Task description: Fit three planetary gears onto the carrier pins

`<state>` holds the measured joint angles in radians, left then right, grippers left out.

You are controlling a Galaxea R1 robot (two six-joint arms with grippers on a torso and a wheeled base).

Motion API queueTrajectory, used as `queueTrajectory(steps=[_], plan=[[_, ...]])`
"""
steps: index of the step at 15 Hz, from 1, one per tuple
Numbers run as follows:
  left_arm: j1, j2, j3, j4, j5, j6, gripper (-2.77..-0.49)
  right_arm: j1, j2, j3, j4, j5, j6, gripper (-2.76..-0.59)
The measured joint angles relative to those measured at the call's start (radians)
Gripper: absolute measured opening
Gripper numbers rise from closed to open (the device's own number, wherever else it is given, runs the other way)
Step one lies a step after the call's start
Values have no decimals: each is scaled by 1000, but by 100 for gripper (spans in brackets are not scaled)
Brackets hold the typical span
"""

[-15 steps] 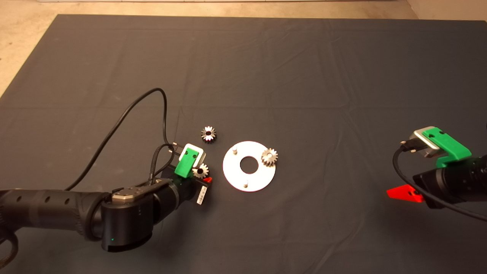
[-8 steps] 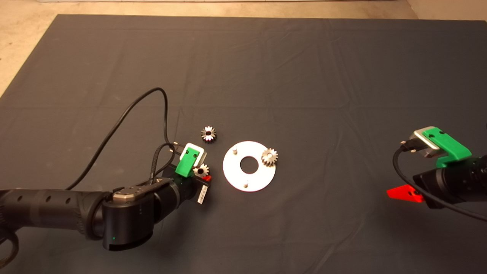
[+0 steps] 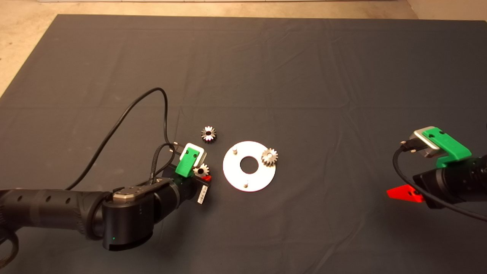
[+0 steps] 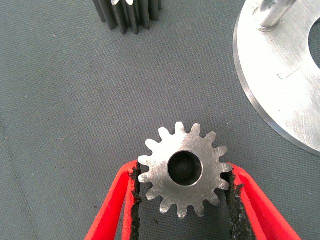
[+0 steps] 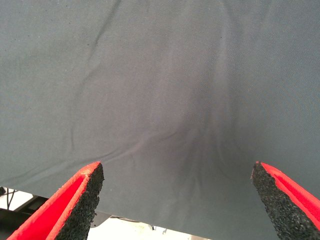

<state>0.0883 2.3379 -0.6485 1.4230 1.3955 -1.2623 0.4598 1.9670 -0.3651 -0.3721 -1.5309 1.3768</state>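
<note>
One planetary gear [image 4: 184,170] is clamped flat between the pads of the left end effector [image 4: 183,192], just beside the disc [image 3: 249,166] on the dark mat [image 3: 304,76]. A second gear [image 3: 269,156] is seated at the disc's right edge, while a third [image 3: 208,134] is left lying nearby. The right end effector [image 5: 177,192] is held wide open over bare mat, well apart.

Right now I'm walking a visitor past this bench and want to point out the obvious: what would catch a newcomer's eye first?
The left gripper near the mat's centre, its red fingers closed on a small toothed gear lying just left of the disc. On that shiny disc one gear already sits at the right rim, with two pins bare, and a third gear lies loose on the mat above the gripper. The right gripper waits open at the mat's right edge.
</note>
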Motion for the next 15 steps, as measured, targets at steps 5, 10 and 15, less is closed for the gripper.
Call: queueTrajectory(steps=[5, 10, 15], plan=[[0, -3, 8, -1, 0, 3, -244, 0, 0, 0, 0, 0, 0, -116], [2, -9, 62, -2, 15, 13, -251, 0, 0, 0, 0, 0, 0, -116], [-28, 6, 168, -17, 127, 20, -251, 0, 0, 1, 0, 0, 0, -116]])
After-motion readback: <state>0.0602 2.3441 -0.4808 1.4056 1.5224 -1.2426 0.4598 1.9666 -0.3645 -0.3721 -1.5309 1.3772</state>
